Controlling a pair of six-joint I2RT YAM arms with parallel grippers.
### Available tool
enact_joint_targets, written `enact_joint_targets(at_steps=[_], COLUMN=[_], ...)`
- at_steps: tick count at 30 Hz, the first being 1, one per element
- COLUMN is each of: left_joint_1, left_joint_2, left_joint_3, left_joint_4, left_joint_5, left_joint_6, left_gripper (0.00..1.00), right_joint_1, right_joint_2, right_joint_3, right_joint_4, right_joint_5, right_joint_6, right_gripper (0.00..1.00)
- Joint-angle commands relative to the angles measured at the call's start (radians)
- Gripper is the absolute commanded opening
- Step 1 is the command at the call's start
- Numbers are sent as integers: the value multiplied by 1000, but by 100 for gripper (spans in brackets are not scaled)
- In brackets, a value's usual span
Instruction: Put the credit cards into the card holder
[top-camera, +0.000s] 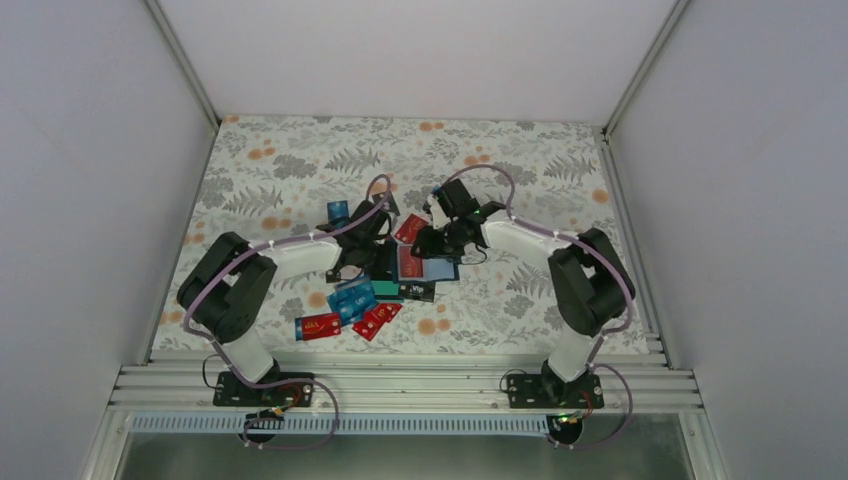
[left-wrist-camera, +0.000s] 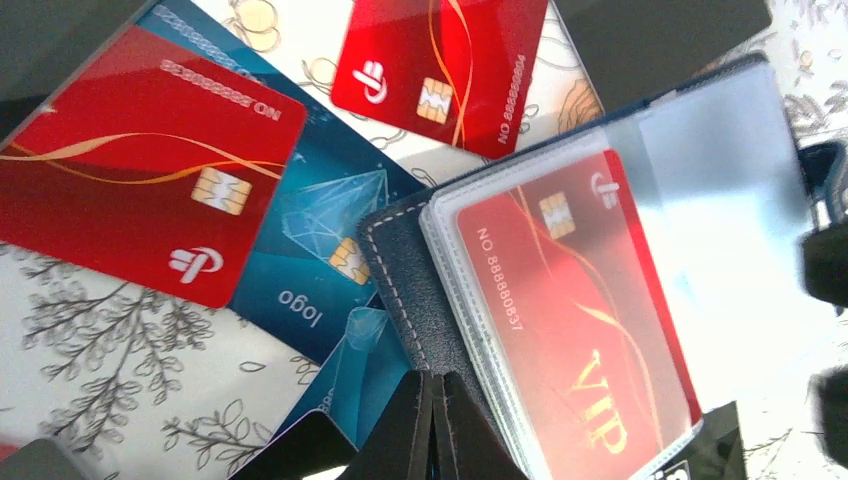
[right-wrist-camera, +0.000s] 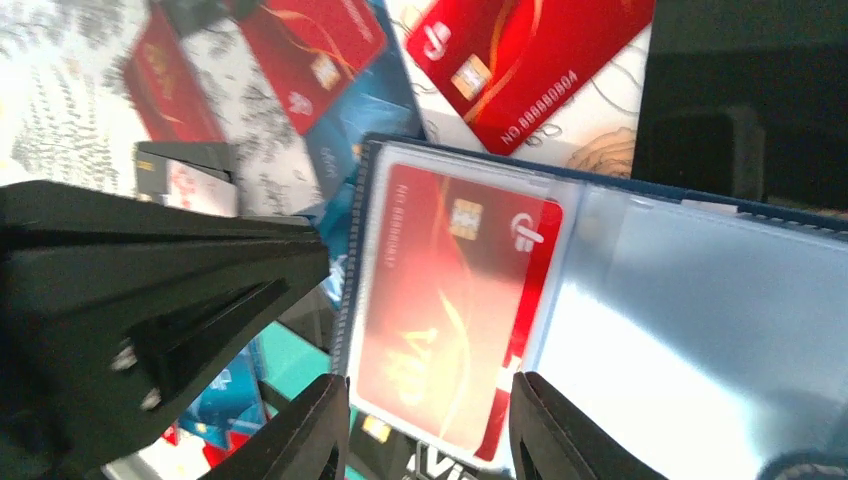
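Note:
The card holder (top-camera: 428, 266) lies open mid-table, navy with clear sleeves. A red VIP card (left-wrist-camera: 575, 310) sits inside one sleeve and also shows in the right wrist view (right-wrist-camera: 445, 300). My left gripper (left-wrist-camera: 437, 425) is shut, with its tips at the holder's stitched navy edge (left-wrist-camera: 405, 285); nothing shows between the fingers. My right gripper (right-wrist-camera: 430, 430) is open and hovers over the sleeved red card, one finger on each side. Loose credit cards lie around: red ones (left-wrist-camera: 140, 170) (left-wrist-camera: 440, 70) and a blue one (left-wrist-camera: 315, 260). In the top view both grippers, left (top-camera: 365, 250) and right (top-camera: 437, 235), meet at the holder.
More loose cards lie toward the near edge: blue (top-camera: 352, 298), red (top-camera: 320, 326), red (top-camera: 376, 320), black (top-camera: 418, 292). Another blue card (top-camera: 338, 210) lies behind the left gripper. The left gripper's black body (right-wrist-camera: 150, 300) fills the left of the right wrist view. White walls enclose the floral table.

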Motion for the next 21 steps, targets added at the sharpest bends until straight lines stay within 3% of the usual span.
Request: enact_joint_targets(at_steps=[1, 10, 21], left_joint_1=[10, 9, 11], left_joint_2=[-69, -259, -457], left_joint_3=[-19, -72, -337], left_joint_4=[14, -212, -324], left_joint_5=[-36, -215, -305], left_joint_6=[-13, -124, -434], left_gripper=[3, 2, 2], right_joint_1=[9, 120, 294], right_joint_2=[-119, -250, -70], right_joint_3=[-26, -182, -154], right_joint_4=[-9, 175, 325], right_joint_5=[24, -211, -226], right_joint_6=[-43, 38, 98], right_gripper=[43, 46, 46])
